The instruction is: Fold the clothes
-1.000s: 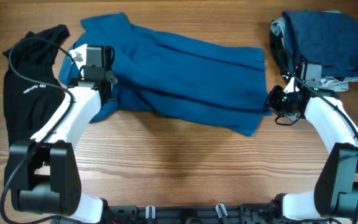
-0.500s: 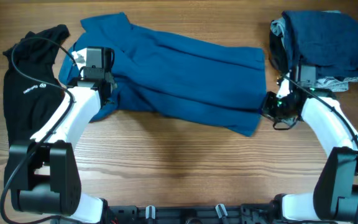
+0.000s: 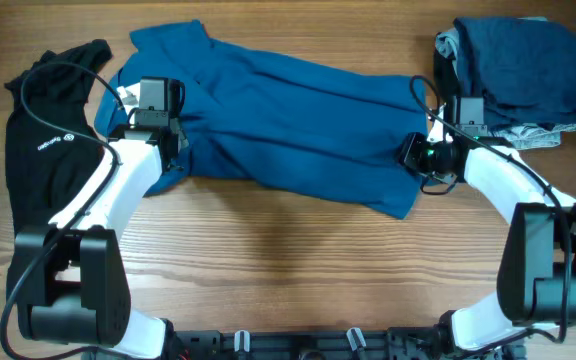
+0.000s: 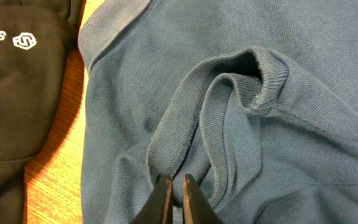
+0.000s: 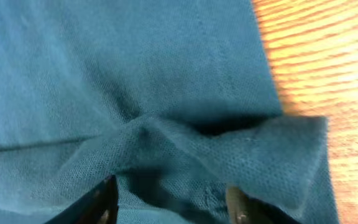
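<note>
Where the left wrist camera looks down, the left gripper (image 4: 178,186) sits with its two fingers almost together, holding nothing, above a ribbed fold of the blue shirt (image 4: 278,143). That fold curls over at a ribbed cuff or collar edge. At the shirt's other end, the right gripper (image 5: 169,202) is partly open, one finger on each side of a raised ridge of cloth near the hem, close to the bare wooden table (image 5: 309,56); whether the tips touch the fabric cannot be told. From overhead, the shirt lies spread crosswise between both grippers, rumpled. A black garment (image 3: 43,150) lies just beside its left end, and a pile of dark clothes (image 3: 523,60) sits at the far right corner.
</note>
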Controlling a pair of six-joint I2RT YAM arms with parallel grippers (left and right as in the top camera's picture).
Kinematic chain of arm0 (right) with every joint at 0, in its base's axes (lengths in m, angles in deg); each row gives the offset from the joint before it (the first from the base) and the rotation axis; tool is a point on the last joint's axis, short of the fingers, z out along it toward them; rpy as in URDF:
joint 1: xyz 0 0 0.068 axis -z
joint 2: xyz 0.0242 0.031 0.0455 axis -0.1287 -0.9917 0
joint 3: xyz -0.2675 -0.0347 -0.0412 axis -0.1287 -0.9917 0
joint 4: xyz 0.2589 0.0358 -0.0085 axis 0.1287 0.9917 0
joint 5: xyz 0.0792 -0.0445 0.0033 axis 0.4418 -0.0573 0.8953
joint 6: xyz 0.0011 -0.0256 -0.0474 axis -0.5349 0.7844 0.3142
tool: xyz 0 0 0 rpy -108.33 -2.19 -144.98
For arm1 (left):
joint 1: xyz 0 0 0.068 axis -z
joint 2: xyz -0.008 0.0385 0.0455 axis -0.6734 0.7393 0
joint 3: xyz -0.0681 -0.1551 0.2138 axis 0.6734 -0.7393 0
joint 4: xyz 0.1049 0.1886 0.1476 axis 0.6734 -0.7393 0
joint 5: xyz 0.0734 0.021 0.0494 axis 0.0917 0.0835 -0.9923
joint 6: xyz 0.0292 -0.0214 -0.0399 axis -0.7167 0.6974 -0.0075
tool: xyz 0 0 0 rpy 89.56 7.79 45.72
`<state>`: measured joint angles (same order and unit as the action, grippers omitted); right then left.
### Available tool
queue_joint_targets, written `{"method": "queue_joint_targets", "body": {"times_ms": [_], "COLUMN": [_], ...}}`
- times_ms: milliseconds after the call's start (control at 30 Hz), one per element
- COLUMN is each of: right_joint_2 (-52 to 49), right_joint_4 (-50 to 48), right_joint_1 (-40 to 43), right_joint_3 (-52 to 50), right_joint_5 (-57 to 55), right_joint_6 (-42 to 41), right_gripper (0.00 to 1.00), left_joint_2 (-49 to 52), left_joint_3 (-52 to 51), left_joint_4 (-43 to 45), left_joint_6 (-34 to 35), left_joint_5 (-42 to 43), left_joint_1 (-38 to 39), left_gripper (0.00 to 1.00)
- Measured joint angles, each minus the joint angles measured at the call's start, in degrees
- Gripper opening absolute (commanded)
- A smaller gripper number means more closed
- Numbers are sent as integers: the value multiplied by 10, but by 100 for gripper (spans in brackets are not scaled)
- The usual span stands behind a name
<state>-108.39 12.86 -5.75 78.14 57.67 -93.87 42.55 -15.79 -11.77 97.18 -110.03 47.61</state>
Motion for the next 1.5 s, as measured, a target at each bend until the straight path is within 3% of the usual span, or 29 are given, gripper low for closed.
{"method": "queue_joint_targets", "body": {"times_ms": [167, 500, 633, 667, 700, 900, 1000, 1033, 1067, 1133, 1233, 1367, 1500], "right_joint_2": [6, -14, -14, -14, -15, -17, -2, 19, 29, 34, 34, 34, 34], "right_joint_4": [34, 16, 54, 66, 71, 113, 154, 157, 159, 163, 164, 162, 162], "right_joint_1": [0, -20, -20, -20, -20, -19, -18, -18, -18, -18, -18, -18, -18], "right_joint_3": [14, 11, 16, 15, 14, 36, 84, 94, 97, 98, 98, 98, 98], "right_joint_5": [-34, -68, -71, -72, -73, -72, -72, -72, -72, -72, -72, -72, -72], "right_joint_6": [8, 5, 4, 2, 1, -2, 1, 3, 3, 5, 5, 5, 5], "right_gripper": [52, 50, 24, 10, 4, 4, 4, 4, 4, 4, 4, 4, 4], "left_joint_2": [0, 0, 0, 0, 0, 0, 0, 0, 0, 0, 0, 0, 0], "left_joint_3": [0, 0, 0, 0, 0, 0, 0, 0, 0, 0, 0, 0, 0], "left_joint_4": [-1, -10, -10, -10, -10, -10, -17, -30, -36, -49, -47, 27, 14], "left_joint_6": [0, 0, 0, 0, 0, 0, -7, -16, -18, -31, -41, -49, -51], "left_joint_5": [0, 0, 0, 0, 0, 0, 0, 2, 10, 52, 132, 155, 186], "left_joint_1": [0, 0, 0, 0, 0, 0, 0, 0, -1, -5, -27, -51, -51], "left_gripper": [10, 11, 11, 10, 10, 10, 35, 56, 64, 70, 69, 45, 47]}}
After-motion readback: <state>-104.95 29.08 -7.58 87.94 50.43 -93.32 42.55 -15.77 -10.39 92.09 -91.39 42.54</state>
